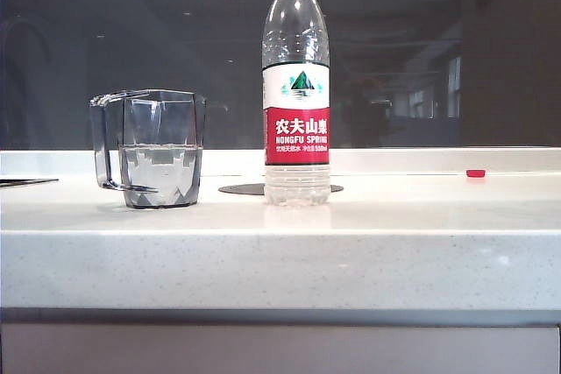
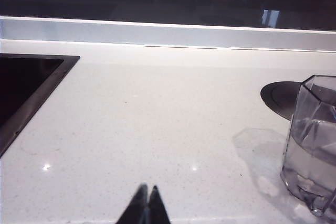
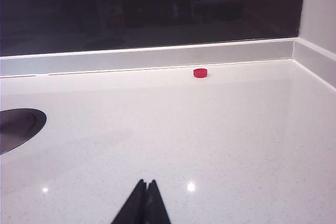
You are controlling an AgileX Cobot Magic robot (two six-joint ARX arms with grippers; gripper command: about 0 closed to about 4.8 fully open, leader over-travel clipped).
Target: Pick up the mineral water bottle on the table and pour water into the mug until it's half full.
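White table, both claws closed

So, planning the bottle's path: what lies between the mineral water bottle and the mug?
In the exterior view, only bare table: mug and mineral water bottle stand apart, a dark round disc lying flat behind the gap.

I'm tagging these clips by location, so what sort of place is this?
Probably a kitchen: a white speckled stone-like countertop with a low upstand, a dark sunken panel like a sink or hob, and a dark round disc set flush. Both grippers hang shut above it.
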